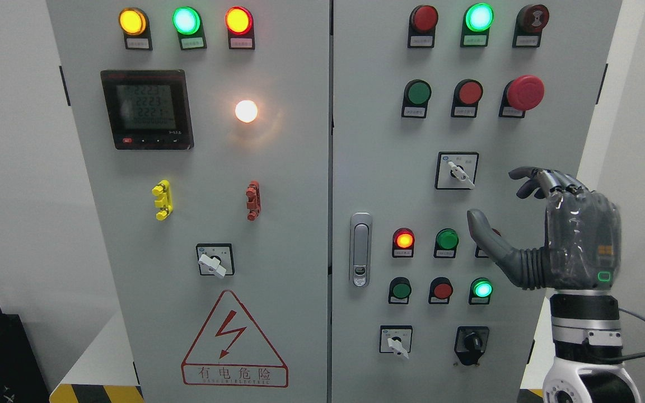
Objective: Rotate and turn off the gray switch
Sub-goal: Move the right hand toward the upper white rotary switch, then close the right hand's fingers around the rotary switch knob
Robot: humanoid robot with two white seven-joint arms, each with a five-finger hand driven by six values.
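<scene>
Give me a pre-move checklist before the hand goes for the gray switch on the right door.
1. Right hand empty, fingers curled, thumb apart: ok.
2. Hand not yet touching the upper gray switch, sitting to its right and lower: ok.
3. Switch handle visible, pointing down-right: ok.
4. Which gray switch is meant, since others sit at lower right door and left door: cannot tell.
5. Thumb clear of the button behind it: cannot tell, it covers part of it.
6. Red mushroom button away from the hand: ok.
</scene>
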